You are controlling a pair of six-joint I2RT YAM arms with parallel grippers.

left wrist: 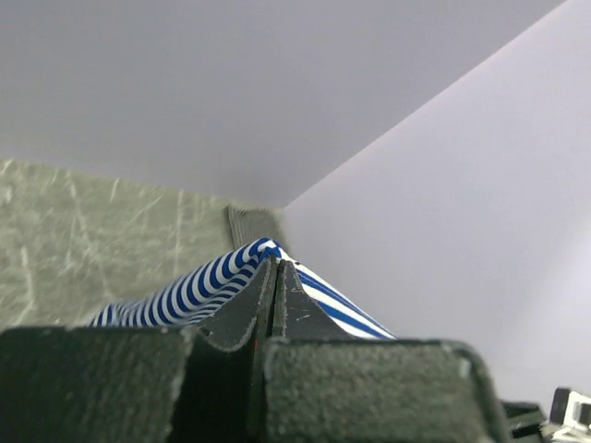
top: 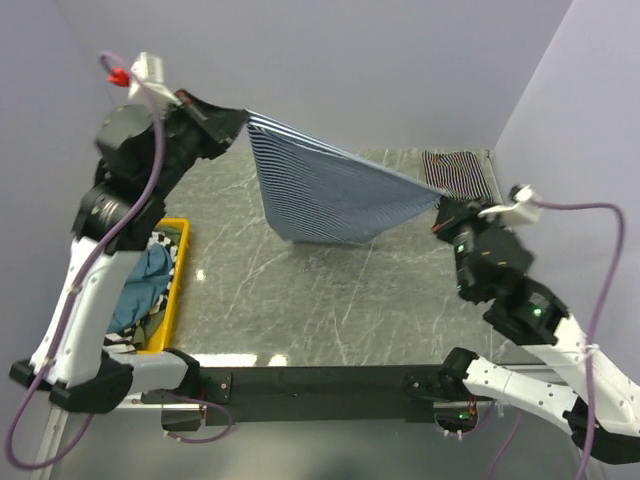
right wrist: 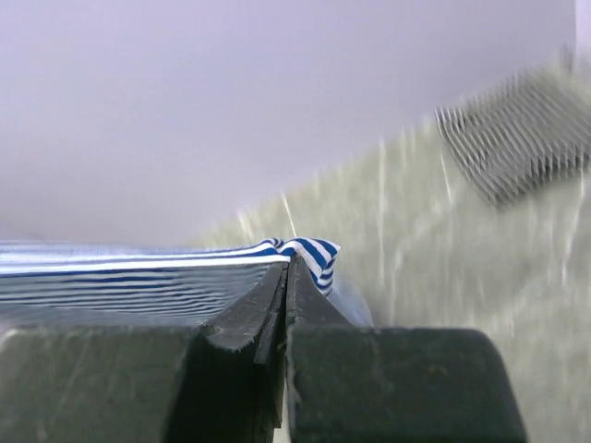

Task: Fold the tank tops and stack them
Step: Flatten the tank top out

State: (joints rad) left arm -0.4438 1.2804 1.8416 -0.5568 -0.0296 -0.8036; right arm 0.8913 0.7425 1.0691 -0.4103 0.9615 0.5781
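A blue-and-white striped tank top [top: 325, 195] hangs stretched in the air between my two grippers, its lower edge sagging toward the table. My left gripper [top: 240, 117] is raised high at the back left and shut on one corner of it [left wrist: 231, 272]. My right gripper [top: 445, 207] is lower at the right and shut on the other corner [right wrist: 309, 254]. A black-and-white striped tank top [top: 457, 172] lies folded at the back right of the table; it also shows in the right wrist view [right wrist: 517, 138].
A yellow bin [top: 175, 290] with several crumpled garments stands at the left edge of the grey marbled table [top: 300, 290]. Plain walls close in at the back and the right. A black rail [top: 320, 382] runs along the near edge.
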